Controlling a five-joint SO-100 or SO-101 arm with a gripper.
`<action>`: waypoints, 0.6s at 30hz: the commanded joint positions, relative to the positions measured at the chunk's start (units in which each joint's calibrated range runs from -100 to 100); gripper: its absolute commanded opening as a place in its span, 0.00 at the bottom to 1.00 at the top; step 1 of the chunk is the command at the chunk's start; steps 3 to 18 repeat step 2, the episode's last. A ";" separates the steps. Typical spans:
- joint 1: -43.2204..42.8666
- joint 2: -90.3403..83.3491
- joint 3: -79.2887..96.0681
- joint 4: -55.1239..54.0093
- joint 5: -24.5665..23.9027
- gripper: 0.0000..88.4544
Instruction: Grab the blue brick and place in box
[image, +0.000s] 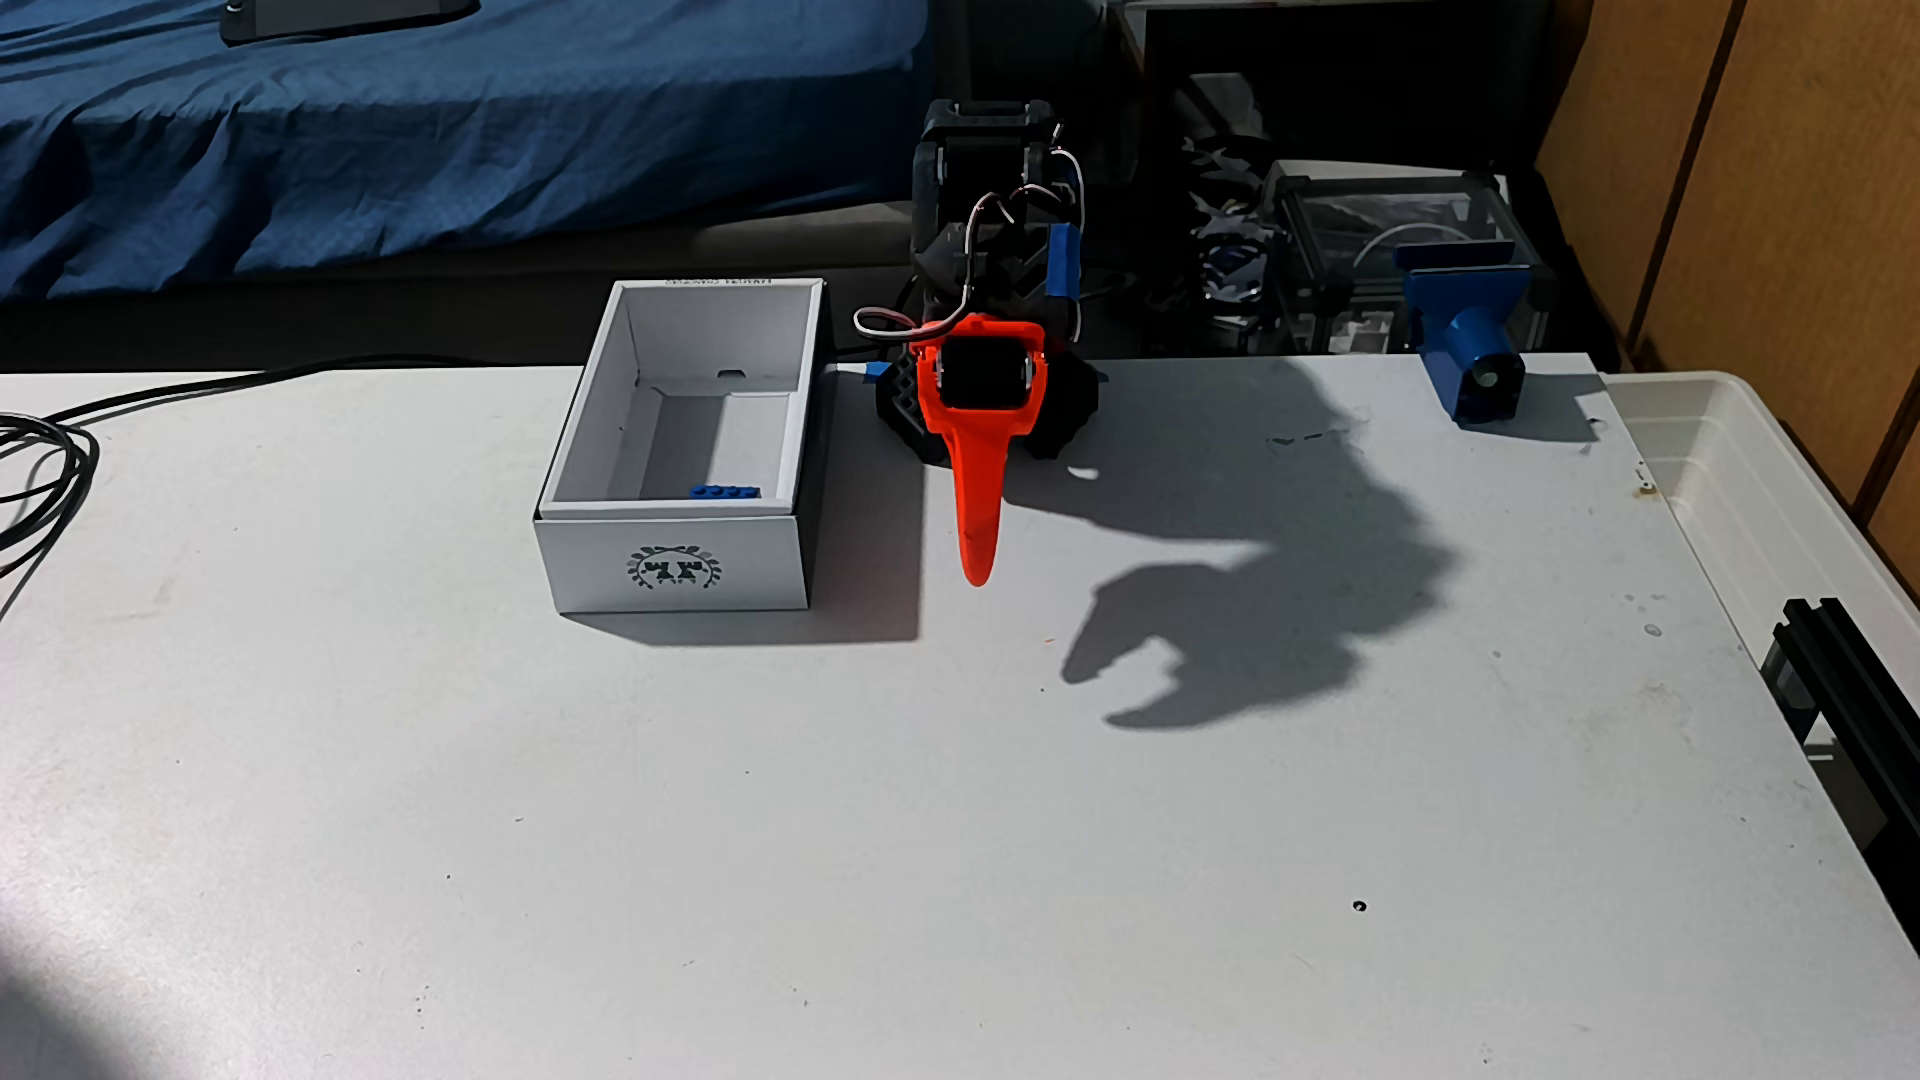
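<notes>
bare tabletop (935, 831) nearest — farther left, the blue brick (724, 492) lies inside the box (675, 566); task looks done — end effector (977, 566) empty, its opening unclear.

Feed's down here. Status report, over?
Gripper clear of the box, holding nothing; jaws unclear head-on. Blue brick inside box. Nothing in the way.

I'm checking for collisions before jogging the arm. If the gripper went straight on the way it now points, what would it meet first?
The gripper points down and toward the camera, so it would probably meet bare table first. The box with the blue brick stands off to its left. Depth is hard to judge.
</notes>
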 joint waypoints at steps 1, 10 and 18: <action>0.29 -0.59 -0.16 -1.03 0.24 0.11; 0.29 -0.59 -0.16 -1.03 0.24 0.11; 0.29 -0.59 -0.16 -1.03 0.24 0.11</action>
